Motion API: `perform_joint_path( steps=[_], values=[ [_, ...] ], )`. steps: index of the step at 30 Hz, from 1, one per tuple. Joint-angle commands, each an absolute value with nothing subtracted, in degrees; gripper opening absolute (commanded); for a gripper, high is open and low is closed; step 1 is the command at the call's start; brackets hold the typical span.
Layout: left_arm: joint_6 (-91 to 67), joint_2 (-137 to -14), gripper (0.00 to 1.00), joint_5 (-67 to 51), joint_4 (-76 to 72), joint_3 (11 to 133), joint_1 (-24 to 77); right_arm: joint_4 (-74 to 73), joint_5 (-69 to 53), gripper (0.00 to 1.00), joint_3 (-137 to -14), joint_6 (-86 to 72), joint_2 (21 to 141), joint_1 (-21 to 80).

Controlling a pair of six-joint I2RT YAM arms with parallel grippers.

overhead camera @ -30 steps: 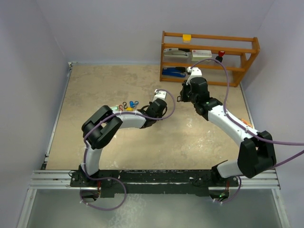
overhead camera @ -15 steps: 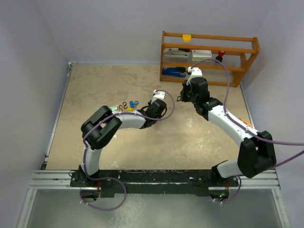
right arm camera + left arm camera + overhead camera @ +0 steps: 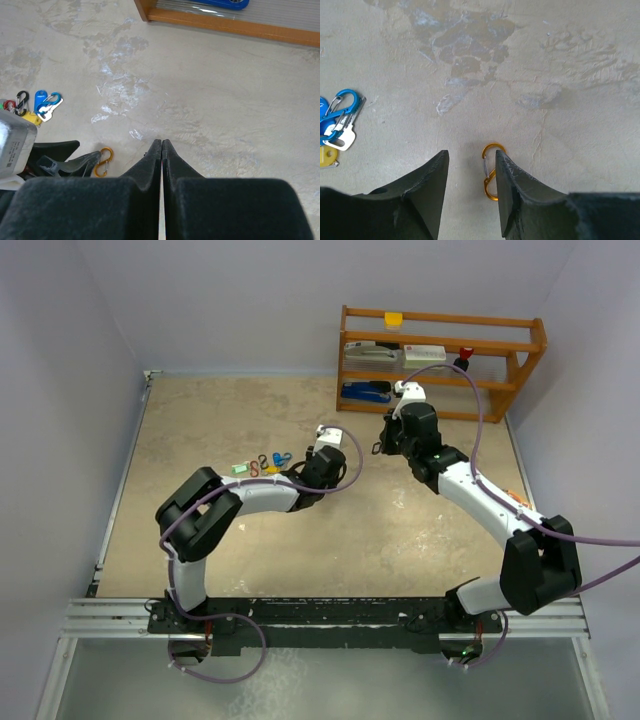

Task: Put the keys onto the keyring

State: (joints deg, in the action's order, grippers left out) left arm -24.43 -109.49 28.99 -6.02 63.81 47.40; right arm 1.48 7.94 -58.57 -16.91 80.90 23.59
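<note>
Near the table's middle, the left gripper hangs part-open over an orange hook lying between its jaws. The right gripper is pinched closed, empty. The keys lie further toward the left edge, loose and close together

The keys lie flat in a small loose cluster on the table. A green tag sits at the cluster's left end. A blue tag and a yellow tag lie close together. The white key seems threaded on a blue clip. The orange S-shaped keyring clip lies flat, well apart from them.
</note>
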Motion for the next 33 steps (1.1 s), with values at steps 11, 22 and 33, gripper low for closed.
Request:
perform_joint_path(
  steps=[11,22,33],
  values=[
    [-23.4,-109.5,0.40,29.1,-6.5,65.5,48.9,2.5,8.1,0.00,-58.4,-16.6,78.0,23.3],
    [-23.5,-112.1,0.48,29.4,-5.2,66.8,49.7,2.5,8.0,0.00,-58.2,-16.6,77.8,23.0],
    [-23.4,-114.2,0.46,29.4,-5.3,67.8,49.8,2.6,7.8,0.00,-58.1,-16.6,77.8,22.8]
  ],
)
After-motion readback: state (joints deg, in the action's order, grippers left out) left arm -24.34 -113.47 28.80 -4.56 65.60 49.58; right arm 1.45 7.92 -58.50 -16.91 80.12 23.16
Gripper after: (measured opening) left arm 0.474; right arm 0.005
